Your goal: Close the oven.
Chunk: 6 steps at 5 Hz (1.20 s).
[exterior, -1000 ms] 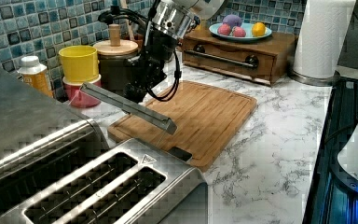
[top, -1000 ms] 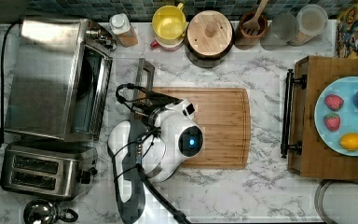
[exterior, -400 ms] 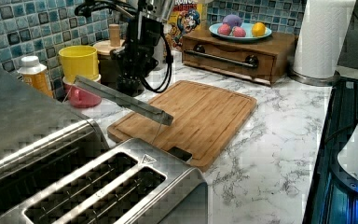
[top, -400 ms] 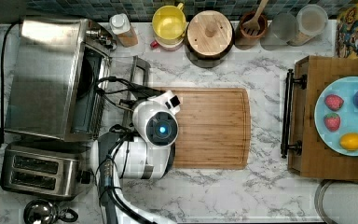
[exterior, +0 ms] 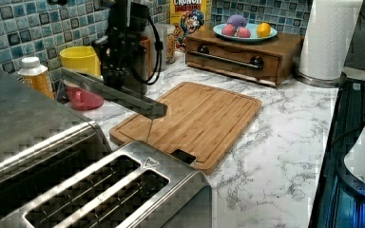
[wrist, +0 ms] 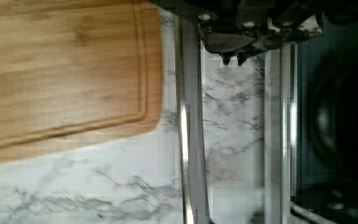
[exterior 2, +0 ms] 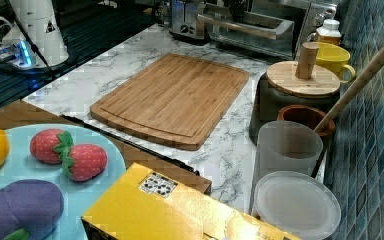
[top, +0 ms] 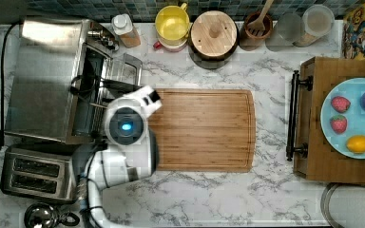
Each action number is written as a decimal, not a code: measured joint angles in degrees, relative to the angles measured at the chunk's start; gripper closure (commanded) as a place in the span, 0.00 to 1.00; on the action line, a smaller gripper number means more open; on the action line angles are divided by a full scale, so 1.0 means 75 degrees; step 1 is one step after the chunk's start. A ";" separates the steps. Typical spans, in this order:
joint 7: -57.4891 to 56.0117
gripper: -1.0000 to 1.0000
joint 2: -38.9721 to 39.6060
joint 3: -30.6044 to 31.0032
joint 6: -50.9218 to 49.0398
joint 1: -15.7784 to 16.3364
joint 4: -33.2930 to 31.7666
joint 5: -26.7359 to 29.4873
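The oven sits at the top view's left on the marble tabletop, with the small two-slot toaster just beside it. It is a big shiny steel box with a dark inside. Its glass door is not shut yet. It hangs part way up, tilted, and you can see the tabletop through the glass in the wrist view.

The gripper is right by the door, over the glass, between the handle bar and the dark mouth of the oven. Its two fingers look close together, almost touching, and they hold nothing. In the left view the arm stands tall behind the door, just above it.

The thing that matters most: the oven mouth lies toward the top view's left from the gripper. The handle bar runs long ways along the front of the oven, the same way as the near edge of the cutting board. So I think the push has to go across the bar, toward the oven, and up, to swing the door shut. If the gripper slips off the edge, the door could drop back down
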 measured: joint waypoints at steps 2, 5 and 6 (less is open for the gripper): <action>0.2997 1.00 0.0290 0.0936 -0.1541 0.0578 0.1656 -0.3553; 0.4823 1.00 0.0680 0.1173 -0.3477 0.1036 0.3186 -0.4961; 0.5446 1.00 0.0747 0.0856 -0.3749 0.0950 0.3342 -0.5069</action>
